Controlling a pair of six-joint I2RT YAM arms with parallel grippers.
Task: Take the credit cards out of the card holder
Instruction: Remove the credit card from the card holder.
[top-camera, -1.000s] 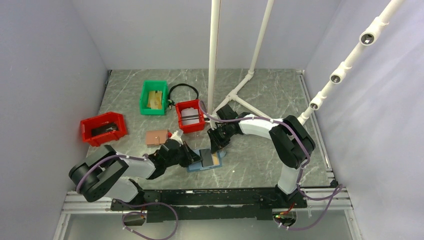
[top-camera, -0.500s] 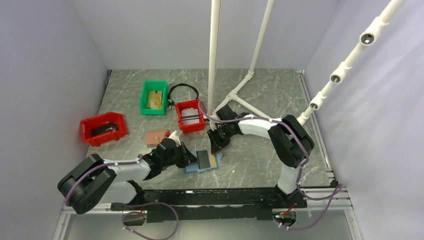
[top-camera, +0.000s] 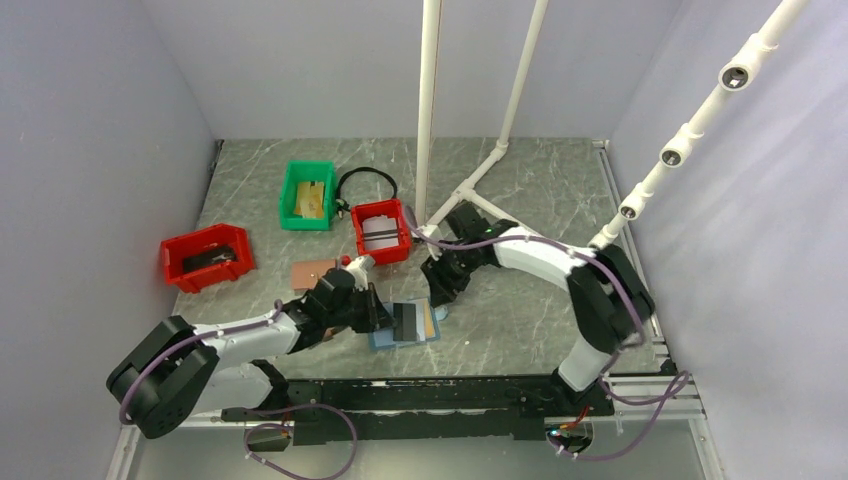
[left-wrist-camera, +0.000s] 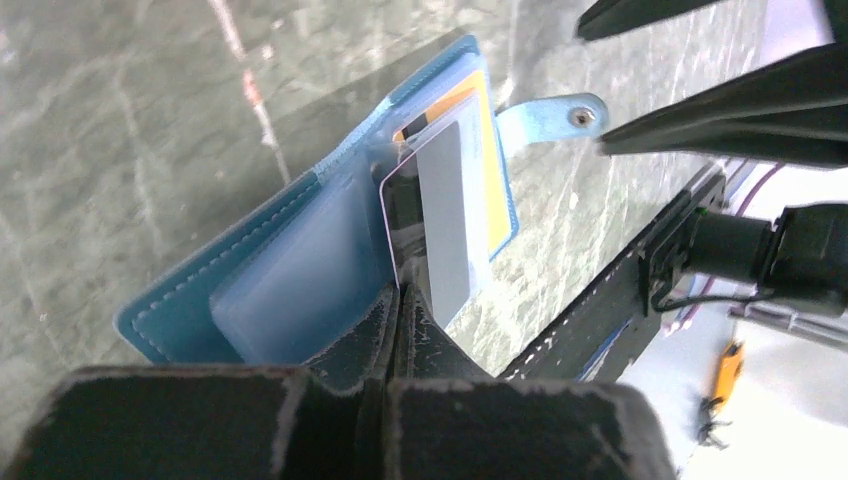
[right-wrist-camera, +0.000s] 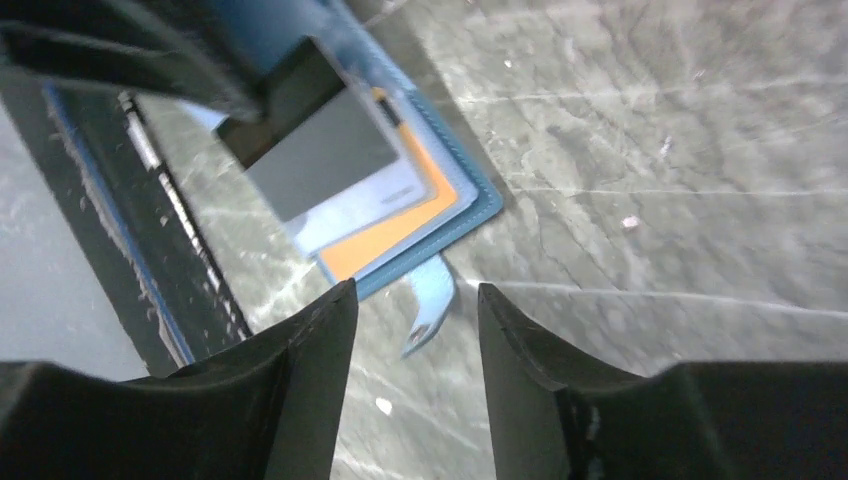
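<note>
The blue card holder (top-camera: 385, 338) (left-wrist-camera: 270, 290) lies open on the marble table, its snap tab (left-wrist-camera: 555, 108) (right-wrist-camera: 430, 300) sticking out. My left gripper (left-wrist-camera: 401, 291) (top-camera: 384, 312) is shut on the edge of a credit card (left-wrist-camera: 440, 220) (right-wrist-camera: 325, 150) with a grey and black face, which is tilted up over the holder. A gold credit card (left-wrist-camera: 492, 170) (right-wrist-camera: 395, 235) sits in the holder's pocket. My right gripper (right-wrist-camera: 413, 297) (top-camera: 441, 293) hovers open just past the holder's tab side, holding nothing.
A red bin (top-camera: 383, 232) and a green bin (top-camera: 307, 195) stand behind the holder, with another red bin (top-camera: 207, 257) at the left. A brown wallet (top-camera: 313, 273) lies near my left arm. White pipes (top-camera: 428, 120) rise behind, and a black cable (top-camera: 365, 180) lies at the back.
The right gripper's jaws have widened and it has drawn slightly back from the holder. The left gripper has turned a little, still pinching the card.
</note>
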